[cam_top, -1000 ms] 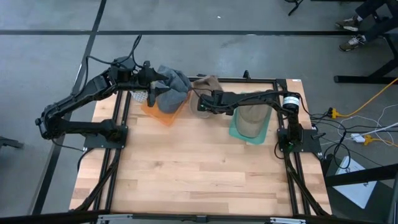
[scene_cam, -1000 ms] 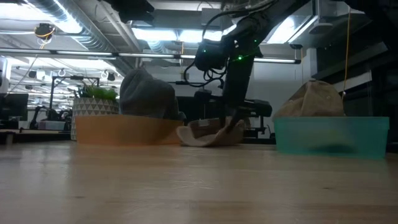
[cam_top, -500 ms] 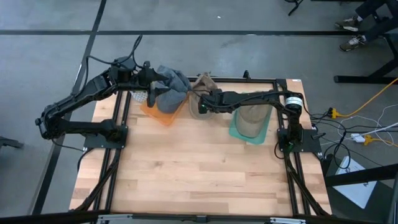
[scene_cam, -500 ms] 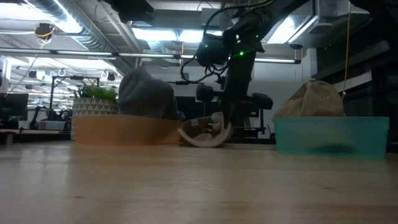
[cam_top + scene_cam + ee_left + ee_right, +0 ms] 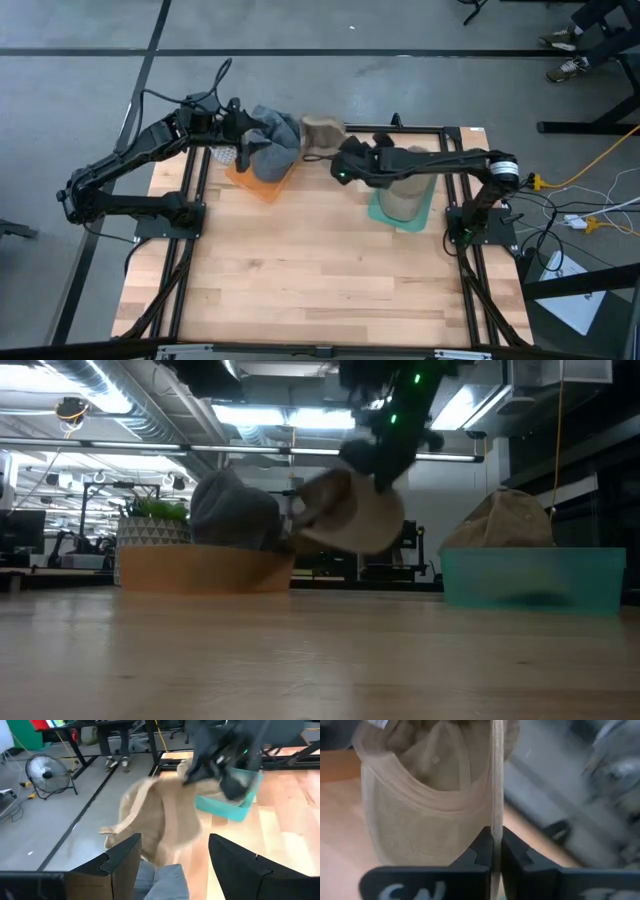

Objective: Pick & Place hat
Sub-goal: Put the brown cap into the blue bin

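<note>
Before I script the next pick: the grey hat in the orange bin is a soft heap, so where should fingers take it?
Judging by its pose, grip the raised crown of the grey hat from above: it mounds over the orange bin rim, and the walls block a side approach. The left gripper is already well above it; the right gripper is shut on the tan cap.

A tan cap [image 5: 321, 131] hangs in the air over the far edge of the table, between the orange bin and the teal bin, lifted clear of the wood. It is soft and floppy, tilted, with its hollow inside and inner band [image 5: 437, 800] open to the right wrist view. Its brim [image 5: 497, 780] is pinched edge-on. From the low view it sags [image 5: 350, 510] at bin-rim height.
</note>
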You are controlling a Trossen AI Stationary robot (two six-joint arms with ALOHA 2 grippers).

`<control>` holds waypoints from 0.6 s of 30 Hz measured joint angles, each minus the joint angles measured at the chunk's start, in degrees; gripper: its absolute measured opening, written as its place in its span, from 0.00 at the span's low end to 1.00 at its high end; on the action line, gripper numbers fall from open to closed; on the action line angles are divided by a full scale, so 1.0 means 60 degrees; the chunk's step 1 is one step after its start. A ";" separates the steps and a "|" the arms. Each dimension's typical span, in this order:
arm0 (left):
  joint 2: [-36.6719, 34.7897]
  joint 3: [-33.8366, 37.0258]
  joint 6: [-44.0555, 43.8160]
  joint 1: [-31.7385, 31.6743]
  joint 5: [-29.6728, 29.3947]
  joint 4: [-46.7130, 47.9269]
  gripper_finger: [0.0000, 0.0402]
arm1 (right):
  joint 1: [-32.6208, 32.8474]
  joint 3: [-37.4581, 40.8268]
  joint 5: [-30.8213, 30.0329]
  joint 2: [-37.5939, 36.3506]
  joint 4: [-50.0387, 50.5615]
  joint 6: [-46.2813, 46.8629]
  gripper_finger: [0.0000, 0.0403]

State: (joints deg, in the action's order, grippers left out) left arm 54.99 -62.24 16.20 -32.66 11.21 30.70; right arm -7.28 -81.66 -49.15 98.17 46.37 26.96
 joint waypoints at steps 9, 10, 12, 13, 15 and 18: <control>0.0031 -0.0004 -0.0100 0.0017 0.0610 0.0000 0.57 | 0.0545 -0.1526 -0.2341 -0.0517 -0.0061 -0.4841 0.05; 0.0031 -0.0004 0.0066 0.0017 0.0632 -0.0004 0.57 | 0.0570 -0.1707 -0.2459 -0.0517 -0.0051 -0.5267 0.05; -0.0032 -0.0004 0.0281 0.0017 0.0622 -0.0083 0.57 | 0.0617 -0.2054 -0.2740 -0.0517 -0.0043 -0.6116 0.04; -0.0091 -0.0004 0.0355 0.0008 0.0618 -0.0190 0.57 | 0.0647 -0.2204 -0.2857 -0.0517 -0.0046 -0.6570 0.04; -0.0242 -0.0004 0.0510 -0.0048 0.0620 -0.0557 0.57 | 0.0694 -0.2454 -0.2947 -0.0520 -0.0044 -0.7519 0.04; -0.0527 -0.0004 0.0715 -0.0230 0.0580 -0.1209 0.57 | 0.0778 -0.2798 -0.3056 -0.0520 -0.0034 -0.8701 0.04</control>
State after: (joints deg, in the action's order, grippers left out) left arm 51.83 -62.26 20.49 -34.04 14.70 23.44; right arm -2.61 -98.45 -67.48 95.04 46.17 -25.25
